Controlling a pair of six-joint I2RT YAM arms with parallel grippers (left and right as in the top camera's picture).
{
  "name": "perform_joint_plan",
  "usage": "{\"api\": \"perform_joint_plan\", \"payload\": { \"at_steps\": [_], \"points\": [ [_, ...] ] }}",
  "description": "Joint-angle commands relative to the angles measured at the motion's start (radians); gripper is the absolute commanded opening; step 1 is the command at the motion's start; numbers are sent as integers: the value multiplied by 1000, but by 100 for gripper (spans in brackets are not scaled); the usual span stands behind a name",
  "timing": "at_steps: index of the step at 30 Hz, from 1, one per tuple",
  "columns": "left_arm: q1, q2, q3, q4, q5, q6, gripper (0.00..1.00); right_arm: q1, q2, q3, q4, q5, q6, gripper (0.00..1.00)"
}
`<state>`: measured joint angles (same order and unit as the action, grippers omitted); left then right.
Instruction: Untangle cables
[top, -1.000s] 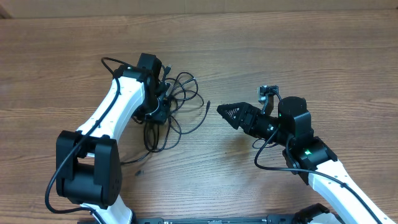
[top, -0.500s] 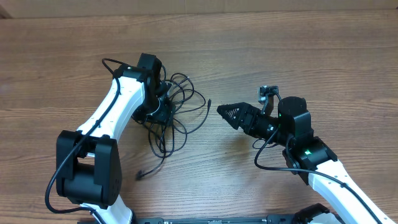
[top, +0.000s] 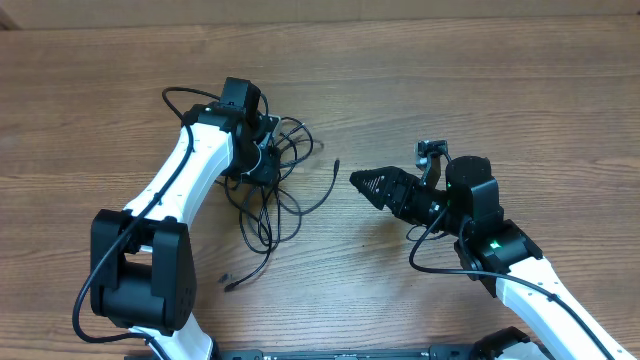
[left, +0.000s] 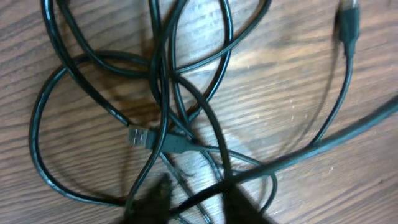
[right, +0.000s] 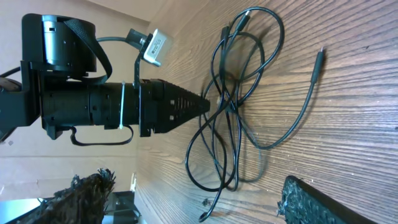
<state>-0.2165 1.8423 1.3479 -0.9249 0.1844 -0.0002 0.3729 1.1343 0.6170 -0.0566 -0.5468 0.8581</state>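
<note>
Thin black cables (top: 275, 185) heaped in a loose tangle on the wooden worktop (top: 480, 90), left of centre in the overhead view. Loops overlapping and crossing many times over. One strand trailing out toward the near edge, ending in a small plug (top: 229, 287). Another curving right to a free end (top: 336, 163), lying between the heap and the right hand.

Close up from the left wrist: the same cables (left: 163, 87), some raised off the wood. A silver-tipped USB plug (left: 138, 137) in the middle of the crossings, a second dark connector (left: 347, 25) at the upper right.

Left hand (top: 264, 160) above the upper left part of the tangle. Blurred dark fingertips (left: 155, 200) at the bottom of its own view, strands running between and under them. From the right wrist, left hand (right: 200, 106) tapering to a point right at the cables (right: 233, 112). Narrow by the look of it, perhaps pinching a strand, but cannot tell.

Right hand (top: 362, 182) hovering apart from the heap, pointing left at it. Fingers (right: 323, 200) spread wide, nothing between them.
</note>
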Motion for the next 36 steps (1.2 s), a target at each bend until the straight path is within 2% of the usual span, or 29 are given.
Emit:
{"api": "perform_joint_plan", "payload": {
  "at_steps": [1,8,12,20,24,30,36],
  "points": [
    [-7,11,9,5,27,-7,4,-4,-11,27,-3,11,-23,88],
    [-6,7,22,-60,31,-7,4,-4,-11,27,-3,11,-23,88],
    [-6,3,137,-194,35,-7,4,-4,-11,27,-3,11,-23,88],
    [-7,-8,643,-519,120,-6,4,-4,-11,27,-3,11,-23,88],
    [-7,-8,924,-620,208,-7,4,-4,-11,27,-3,10,-23,91],
    [-6,-11,1209,-676,354,-15,4,-4,-11,27,-3,10,-25,92],
    [-6,-16,1427,-661,405,-112,4,-4,-11,27,-28,11,-31,92]
  ]
}}
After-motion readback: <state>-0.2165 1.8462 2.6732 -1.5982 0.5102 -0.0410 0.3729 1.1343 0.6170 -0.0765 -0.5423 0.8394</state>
